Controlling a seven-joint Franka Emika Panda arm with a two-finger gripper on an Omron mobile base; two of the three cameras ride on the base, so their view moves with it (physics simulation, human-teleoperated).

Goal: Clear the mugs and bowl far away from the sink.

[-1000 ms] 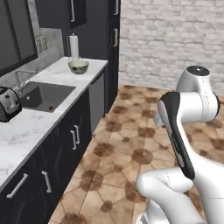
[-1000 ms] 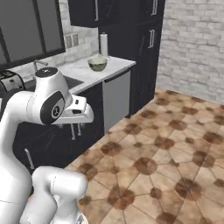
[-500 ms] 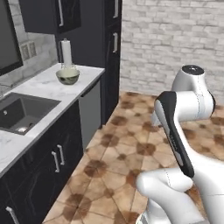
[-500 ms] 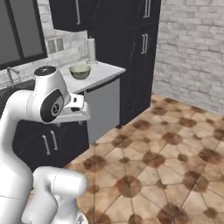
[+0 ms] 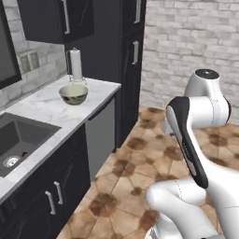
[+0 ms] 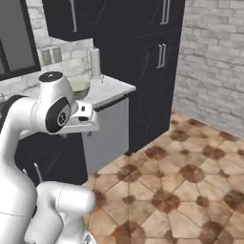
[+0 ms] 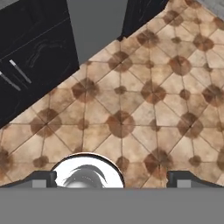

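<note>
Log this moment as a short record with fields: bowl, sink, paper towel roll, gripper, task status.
bowl: upright on the marble counter, in front of the paper towel roll
sink: recessed in the counter, nearer the camera than the bowl; drain visible
paper towel roll: standing upright by the backsplash
gripper: open, holding nothing, looking down at the tiled floor
task status: bowl not yet picked up
</note>
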